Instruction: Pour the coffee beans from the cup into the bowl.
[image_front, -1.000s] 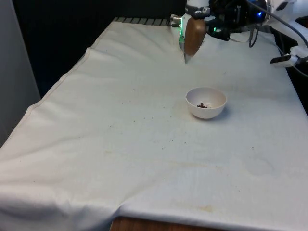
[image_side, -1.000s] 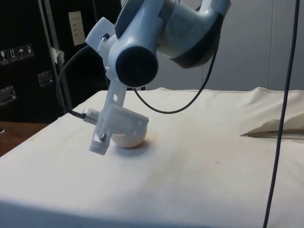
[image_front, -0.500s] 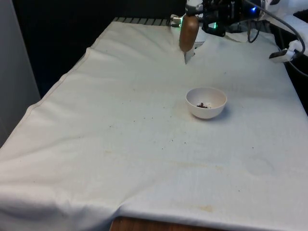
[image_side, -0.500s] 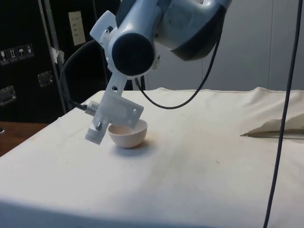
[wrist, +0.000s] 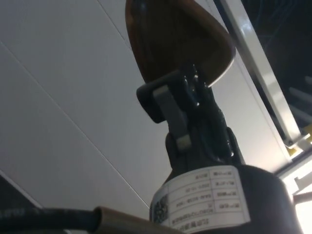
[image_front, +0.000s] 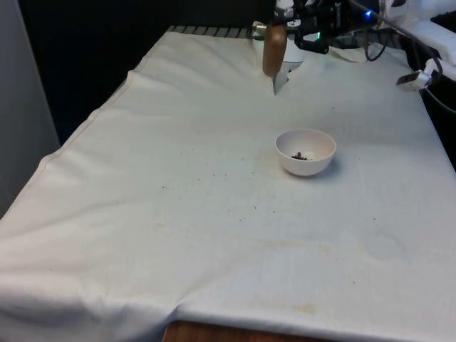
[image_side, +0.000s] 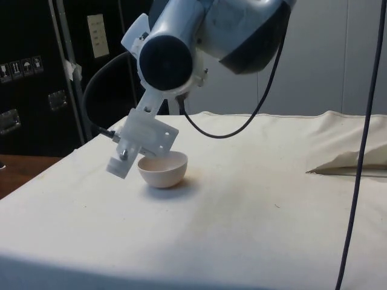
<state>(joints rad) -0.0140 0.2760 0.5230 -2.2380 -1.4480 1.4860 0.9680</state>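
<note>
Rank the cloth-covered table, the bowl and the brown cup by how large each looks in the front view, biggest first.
1. Table, by far the largest.
2. Bowl.
3. Cup, held by the hand. It looks narrower than the bowl, but it sits farther from the camera, so this last ranking is unsure.

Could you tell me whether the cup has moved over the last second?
Yes. In the front view the brown cup, held in the gripper, has moved slightly to the left, while the white bowl is unmoved.
</note>
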